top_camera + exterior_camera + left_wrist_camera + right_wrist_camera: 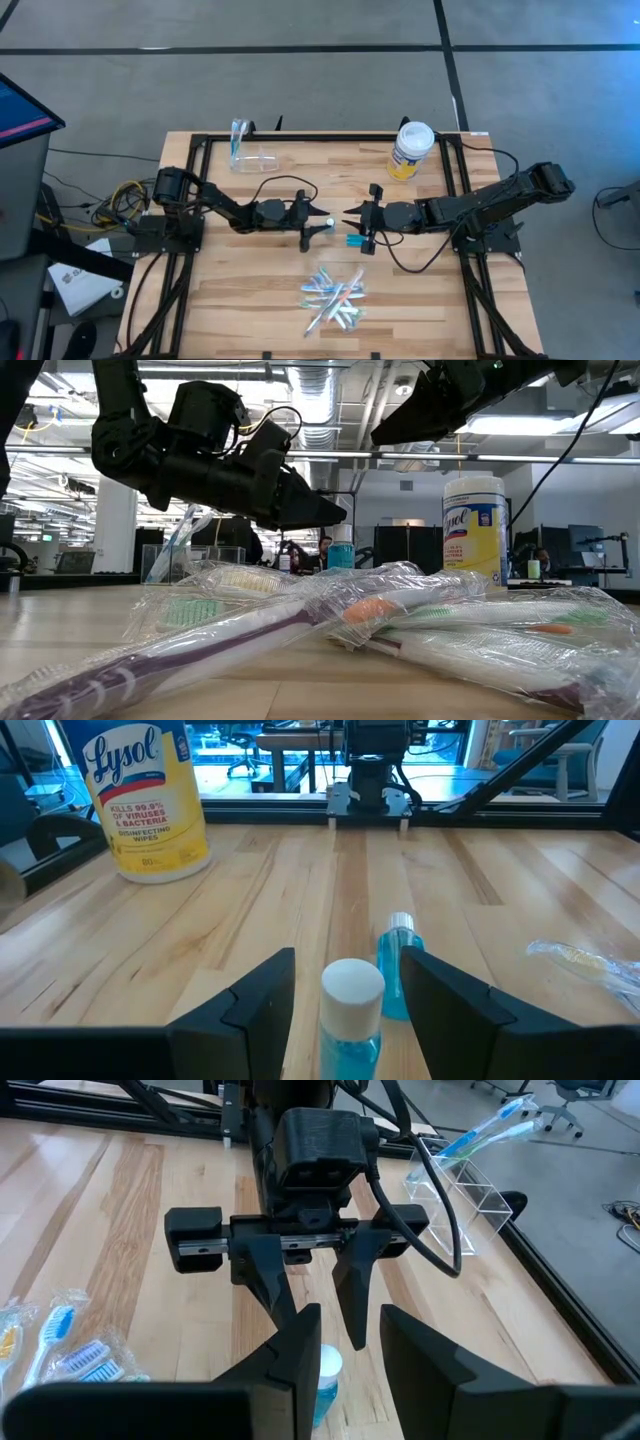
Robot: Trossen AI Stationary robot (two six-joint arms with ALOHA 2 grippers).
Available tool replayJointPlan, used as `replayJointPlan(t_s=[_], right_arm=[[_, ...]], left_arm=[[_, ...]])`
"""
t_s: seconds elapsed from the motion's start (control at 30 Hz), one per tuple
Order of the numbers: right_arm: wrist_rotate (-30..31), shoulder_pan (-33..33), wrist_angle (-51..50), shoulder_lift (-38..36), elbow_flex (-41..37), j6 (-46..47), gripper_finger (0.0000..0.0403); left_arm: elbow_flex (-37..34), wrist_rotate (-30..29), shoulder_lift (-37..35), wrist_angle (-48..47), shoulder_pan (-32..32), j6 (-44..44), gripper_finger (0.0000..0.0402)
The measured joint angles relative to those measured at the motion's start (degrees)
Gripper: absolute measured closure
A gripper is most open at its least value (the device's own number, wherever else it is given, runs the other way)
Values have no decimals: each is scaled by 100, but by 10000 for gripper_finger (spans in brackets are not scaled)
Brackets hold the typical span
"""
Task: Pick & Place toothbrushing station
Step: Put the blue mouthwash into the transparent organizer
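The left gripper [328,217] is held open at mid-table, its fingers either side of a small blue bottle [351,1015] with a white cap. The right gripper [350,212] faces it, jaws parted, nothing seen gripped. A teal-blue tube [356,241] lies just beside. Wrapped toothbrushes [333,297] are piled nearer the front edge; the clear cup [255,158] stands at the back

Toothbrushes [334,297] near table's [240,300] front edge; jar [411,150] back right; clear cup [253,158] back left.
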Motion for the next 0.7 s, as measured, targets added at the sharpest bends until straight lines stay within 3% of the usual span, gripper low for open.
replayJointPlan(t_s=[0.7], right_arm=[[0, -1, 2, 0, 0, 0, 306]], left_arm=[[100, 1, 2, 55, -4, -3, 224]])
